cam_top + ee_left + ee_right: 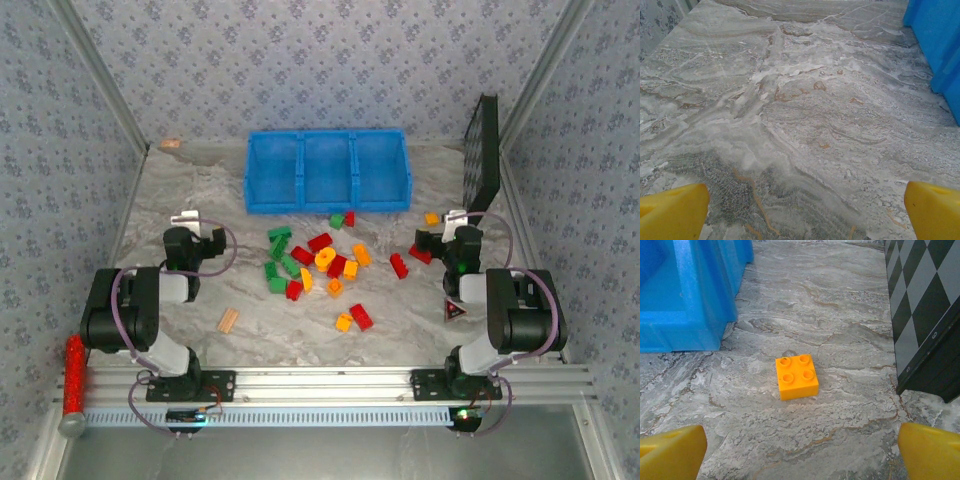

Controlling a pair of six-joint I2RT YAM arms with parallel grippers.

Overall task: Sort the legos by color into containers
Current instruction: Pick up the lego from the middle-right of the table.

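The blue bin (327,170) stands at the back with three compartments side by side. Red, green and orange legos (320,265) lie scattered on the marble table in front of it. My left gripper (190,222) is open over bare table left of the pile, and its yellow fingertips (672,215) sit wide apart with nothing between them. My right gripper (455,222) is open too. An orange four-stud brick (796,376) lies flat ahead of its gap (802,455), apart from both fingers. A red brick (420,254) lies beside the right wrist.
A black checkered panel (925,315) leans close on the right, and the bin corner (685,295) is on the left. A tan wooden block (229,320) lies front left. A red glittery cylinder (74,375) rests at the left rail. The bin wall (940,45) shows at right.
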